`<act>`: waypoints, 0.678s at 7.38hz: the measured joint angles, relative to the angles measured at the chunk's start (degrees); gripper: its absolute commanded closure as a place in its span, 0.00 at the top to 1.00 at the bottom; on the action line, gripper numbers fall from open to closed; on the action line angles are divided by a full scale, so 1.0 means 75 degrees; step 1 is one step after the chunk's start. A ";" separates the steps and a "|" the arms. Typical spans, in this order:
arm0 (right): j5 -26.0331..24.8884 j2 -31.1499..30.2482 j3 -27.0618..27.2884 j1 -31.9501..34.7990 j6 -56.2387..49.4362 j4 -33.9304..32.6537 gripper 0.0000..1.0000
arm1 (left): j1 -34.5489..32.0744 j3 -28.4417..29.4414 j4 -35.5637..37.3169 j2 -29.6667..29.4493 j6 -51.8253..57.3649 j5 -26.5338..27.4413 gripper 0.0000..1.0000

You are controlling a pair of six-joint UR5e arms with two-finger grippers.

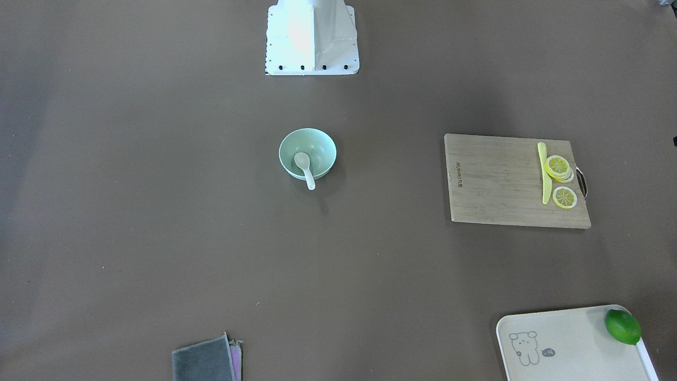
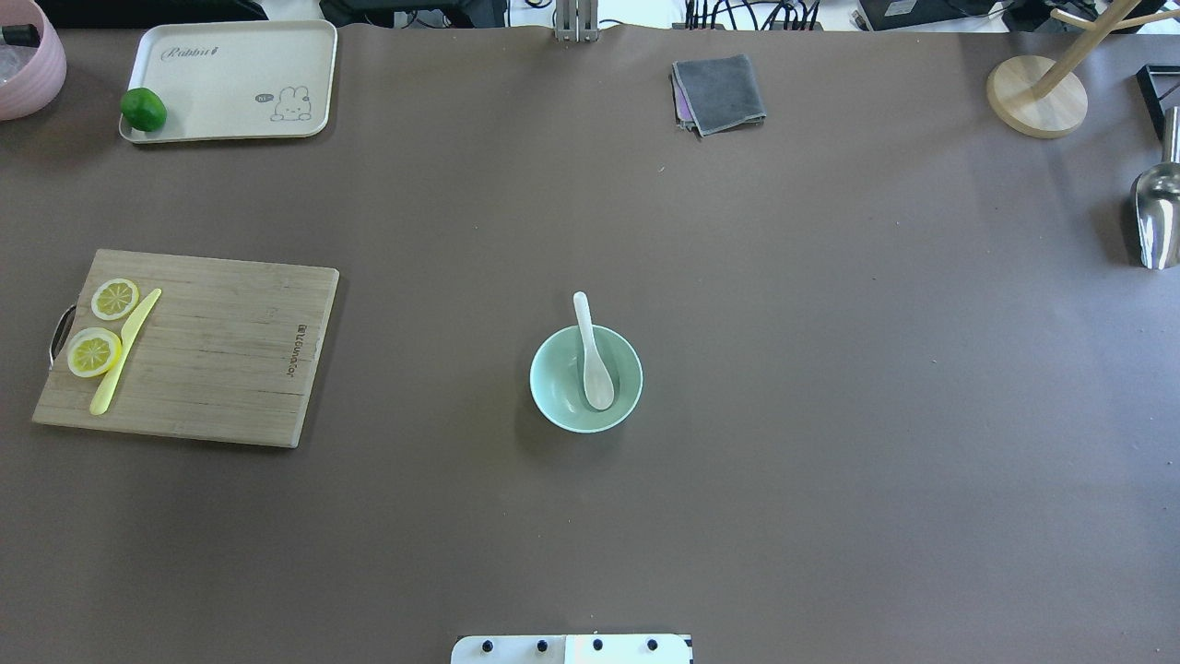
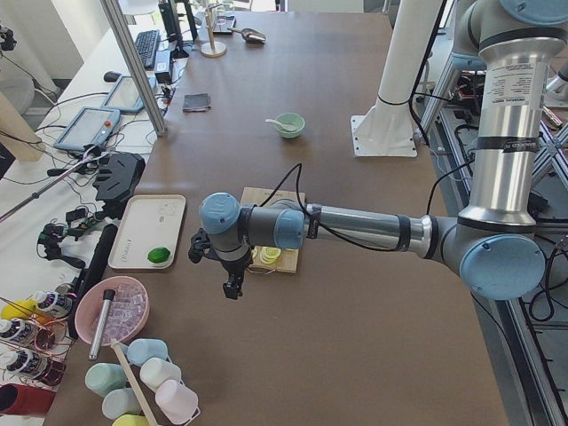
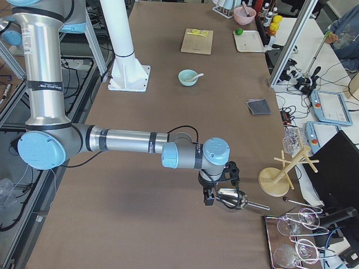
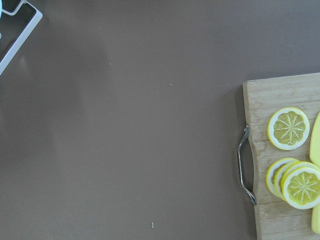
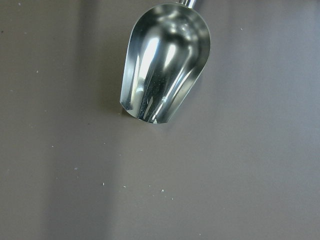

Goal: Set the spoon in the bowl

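Observation:
The white spoon [image 2: 593, 355] lies in the mint-green bowl [image 2: 553, 406] at the table's middle, scoop inside and handle resting over the rim on the side away from the robot. Both also show in the front view, spoon [image 1: 305, 169] and bowl [image 1: 323, 144]. My left gripper [image 3: 232, 291] hangs over the table's left end near the cutting board, far from the bowl. My right gripper [image 4: 208, 200] hangs over the right end above a metal scoop. Both show only in the side views, so I cannot tell whether they are open or shut.
A wooden cutting board [image 2: 221, 350] with lemon slices [image 2: 94, 351] and a yellow strip [image 2: 124, 351] lies at the left. A tray [image 2: 230, 83] holds a lime [image 2: 144, 109]. A grey cloth [image 2: 719, 92], a metal scoop [image 2: 1157, 217] and a wooden stand [image 2: 1036, 95] are to the right.

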 measured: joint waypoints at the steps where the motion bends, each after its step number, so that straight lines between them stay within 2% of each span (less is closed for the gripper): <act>1: 0.0000 -0.0001 0.0000 0.0000 0.0000 0.0000 1.00 | -0.0003 -0.0010 -0.0001 0.0004 0.0000 0.0000 0.98; 5: 0.0003 -0.0002 0.0007 0.0000 0.0002 0.0000 1.00 | -0.0011 -0.0068 -0.0001 0.0024 0.0000 0.0000 0.98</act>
